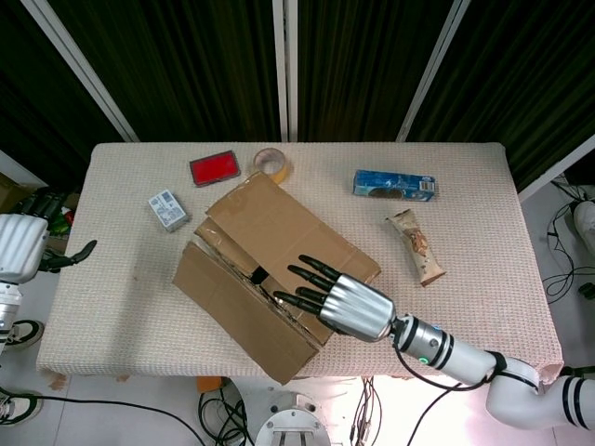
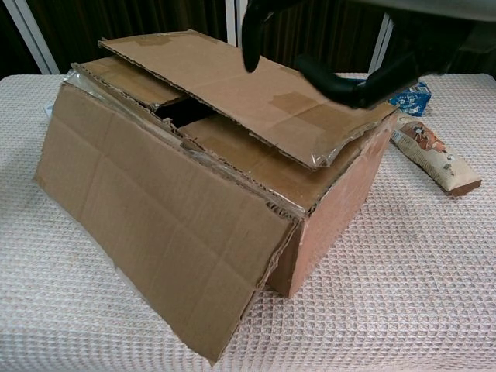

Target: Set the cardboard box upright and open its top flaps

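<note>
Two hands show in our head view. Our right hand (image 1: 339, 302) hovers over the near corner of the cardboard box (image 1: 279, 269), fingers spread and partly bent, holding nothing; whether the fingertips touch the cardboard we cannot tell. Our left hand (image 1: 23, 246) hangs well apart from the box, off the left edge of the surface (image 1: 121, 297), fingers apart and empty, partly cut off by the frame.

The box sits upright near the middle of the surface, turned at an angle. Its near flap (image 2: 155, 225) hangs down outside the front wall, while the far flap (image 2: 248, 85) still lies over the top, with a dark gap between it and the inner flaps. Clear tape clings to the torn edges.

From the chest view, dark fingers (image 2: 349, 85) and a strip of the silver back of our right hand appear, blurred, above the box.
</note>
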Tool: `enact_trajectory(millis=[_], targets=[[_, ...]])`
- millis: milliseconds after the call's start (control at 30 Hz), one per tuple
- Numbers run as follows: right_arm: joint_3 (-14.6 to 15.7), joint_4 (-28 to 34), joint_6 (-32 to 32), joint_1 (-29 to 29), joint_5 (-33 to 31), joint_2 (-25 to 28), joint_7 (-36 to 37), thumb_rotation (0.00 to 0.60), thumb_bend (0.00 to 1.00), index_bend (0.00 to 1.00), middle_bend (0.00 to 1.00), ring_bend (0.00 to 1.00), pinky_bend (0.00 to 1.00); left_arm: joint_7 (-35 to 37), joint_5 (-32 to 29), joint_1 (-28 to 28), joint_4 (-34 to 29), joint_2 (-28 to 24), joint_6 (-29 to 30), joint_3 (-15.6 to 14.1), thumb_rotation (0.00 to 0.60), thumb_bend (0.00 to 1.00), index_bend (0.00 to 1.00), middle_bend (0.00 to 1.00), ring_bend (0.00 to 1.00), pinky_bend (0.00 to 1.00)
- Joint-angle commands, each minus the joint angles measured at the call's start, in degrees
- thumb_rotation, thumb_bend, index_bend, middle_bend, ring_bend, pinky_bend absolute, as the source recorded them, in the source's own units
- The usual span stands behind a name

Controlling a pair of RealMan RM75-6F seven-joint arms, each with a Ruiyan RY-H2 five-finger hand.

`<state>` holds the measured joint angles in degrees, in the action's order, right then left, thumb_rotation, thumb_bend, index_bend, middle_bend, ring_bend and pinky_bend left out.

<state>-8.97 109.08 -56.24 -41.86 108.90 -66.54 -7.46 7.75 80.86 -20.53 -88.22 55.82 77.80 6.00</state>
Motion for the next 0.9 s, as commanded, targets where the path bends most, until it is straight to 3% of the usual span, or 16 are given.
enact_trajectory(millis=[33,467,900], targets=[[-0.4,1.4,5.0,-3.3,-3.2,-3.7,-3.2,0.6,0.7,0.0,0.36,0.0,0.0,2.4,-0.6,0.5,2.7,1.7,-0.9,0.1,0.247,0.24,0.11,0.18,0.13,0.27],[-2.0,2.2,11.8,-5.8,-14.2,-7.8,-21.0,0.6,0.8,0.0,0.38,0.0,0.0,6.6,0.4,0.9,6.9,2.8,-2.2,0.2,0.247,0.24,0.11,0.18,0.12,0.27],[-1.8,4.6,12.0,-6.6,-22.9,-6.8,-36.3,0.6,0.78,0.0,0.42,0.0,0.0,6.8,1.4,1.2,6.9,2.5,-2.8,0.0,0.235,0.24,0.11,0.18,0.12,0.27]])
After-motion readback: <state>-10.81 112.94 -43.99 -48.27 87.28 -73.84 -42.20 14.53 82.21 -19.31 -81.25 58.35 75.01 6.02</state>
